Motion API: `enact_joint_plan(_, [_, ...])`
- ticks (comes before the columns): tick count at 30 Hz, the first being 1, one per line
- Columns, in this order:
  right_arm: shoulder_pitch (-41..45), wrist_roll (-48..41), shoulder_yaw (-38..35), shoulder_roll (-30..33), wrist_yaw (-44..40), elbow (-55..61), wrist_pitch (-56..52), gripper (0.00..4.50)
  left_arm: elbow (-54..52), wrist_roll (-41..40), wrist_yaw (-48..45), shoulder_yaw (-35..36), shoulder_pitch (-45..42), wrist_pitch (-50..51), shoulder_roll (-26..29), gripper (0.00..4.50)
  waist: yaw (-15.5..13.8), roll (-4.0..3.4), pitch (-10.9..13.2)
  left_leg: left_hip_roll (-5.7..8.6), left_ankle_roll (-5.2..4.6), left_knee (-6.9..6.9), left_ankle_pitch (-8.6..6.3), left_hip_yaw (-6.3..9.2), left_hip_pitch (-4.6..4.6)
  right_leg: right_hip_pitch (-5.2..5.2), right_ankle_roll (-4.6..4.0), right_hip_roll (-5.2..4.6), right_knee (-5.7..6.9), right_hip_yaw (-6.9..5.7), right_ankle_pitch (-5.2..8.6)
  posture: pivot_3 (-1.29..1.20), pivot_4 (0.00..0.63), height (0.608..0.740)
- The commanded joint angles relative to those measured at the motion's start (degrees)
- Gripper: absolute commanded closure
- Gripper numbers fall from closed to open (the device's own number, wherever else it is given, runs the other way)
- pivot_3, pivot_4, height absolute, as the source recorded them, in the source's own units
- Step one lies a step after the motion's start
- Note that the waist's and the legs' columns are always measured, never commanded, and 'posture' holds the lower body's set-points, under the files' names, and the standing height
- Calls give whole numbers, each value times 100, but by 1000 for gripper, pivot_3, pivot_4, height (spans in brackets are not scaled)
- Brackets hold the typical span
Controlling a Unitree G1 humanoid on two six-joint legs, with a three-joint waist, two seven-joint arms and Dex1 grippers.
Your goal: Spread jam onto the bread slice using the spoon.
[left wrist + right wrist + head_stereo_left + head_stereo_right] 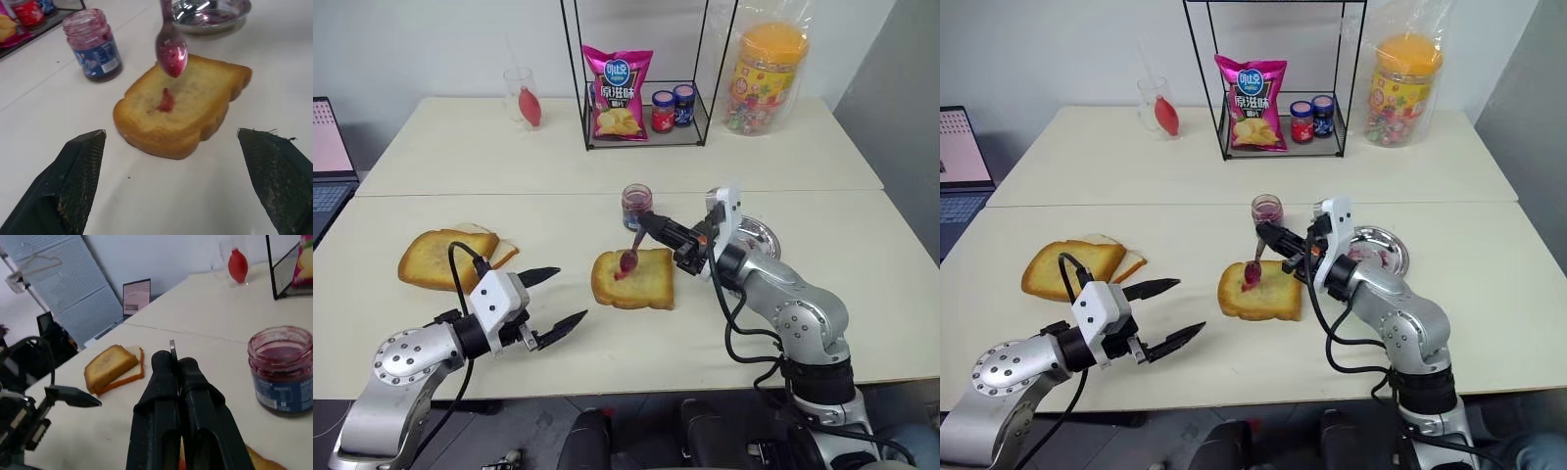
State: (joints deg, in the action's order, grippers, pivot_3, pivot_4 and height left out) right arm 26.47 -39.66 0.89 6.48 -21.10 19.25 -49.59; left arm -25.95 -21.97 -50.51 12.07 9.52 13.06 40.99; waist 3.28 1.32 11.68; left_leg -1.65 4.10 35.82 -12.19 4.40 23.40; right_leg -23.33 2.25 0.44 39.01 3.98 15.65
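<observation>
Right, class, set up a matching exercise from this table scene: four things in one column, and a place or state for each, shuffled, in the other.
Things:
1. spoon
2. bread slice
3. jam jar
4. left hand

Places or states:
A. open, holding nothing
B. lidless, behind the bread
C. pinched in the right hand, bowl coated in jam
D. flat on the table, one small red dab on top

Pairs: 1-C, 2-D, 3-B, 4-A
</observation>
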Motion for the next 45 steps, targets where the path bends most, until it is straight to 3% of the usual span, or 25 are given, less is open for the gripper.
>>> enact_joint_plan(1, [218, -339, -263, -436, 369, -363, -178, 4429, -83, -78, -83, 188, 91, -141, 70, 0, 1, 2, -1, 1, 0, 0, 0, 0, 0, -1, 0, 0, 0, 0, 0, 0, 150, 740])
enact_joint_plan(5, [363, -496, -597, -986, 758, -1128, -241, 4429, -14, -31, -51, 205, 81, -201, 63, 0, 7, 2, -1, -6, 0, 0, 0, 0, -4, -1, -10, 7, 1, 0, -6, 0, 150, 740])
enact_joint_plan(10, [393, -437, -756, -1148, 915, -1547, -189, 4429, 52, 1, -47, 137, 50, -274, 47, 0, -7, 2, -1, -3, 0, 0, 0, -1, 0, -1, -10, 7, -4, 1, -5, 0, 150, 740])
enact_joint_plan(23, [272, -555, -1507, -400, 1054, -1677, -424, 4429, 32, 81, -6, -87, -98, -301, 32, 0, -1, 2, -1, -4, 0, 0, 0, -6, -2, -1, -9, 8, -2, 5, -6, 0, 150, 740])
enact_joint_plan(31, [473, -1621, -1971, -202, 1347, -1048, -1183, 4429, 43, 55, -21, -108, -153, -295, 42, 0, 4, 1, -1, -5, 0, -2, 0, -10, -3, -1, -9, 9, -3, 9, -6, 0, 150, 740])
enact_joint_plan(35, [523, -1918, -1889, -519, 1623, -904, -1299, 4429, 42, 60, -22, -98, -135, -299, 52, 0, 22, 0, -1, -9, -1, -3, 0, -9, -4, -2, -10, 13, -1, 9, -6, 0, 150, 740])
enact_joint_plan(45, [492, -1126, -1159, -954, 1427, -1719, -628, 4429, -7, 113, 0, -190, -172, -307, 36, 0, 46, 0, -1, -11, 0, -3, 0, -9, -3, -3, -10, 16, -3, 9, -6, 0, 150, 740])
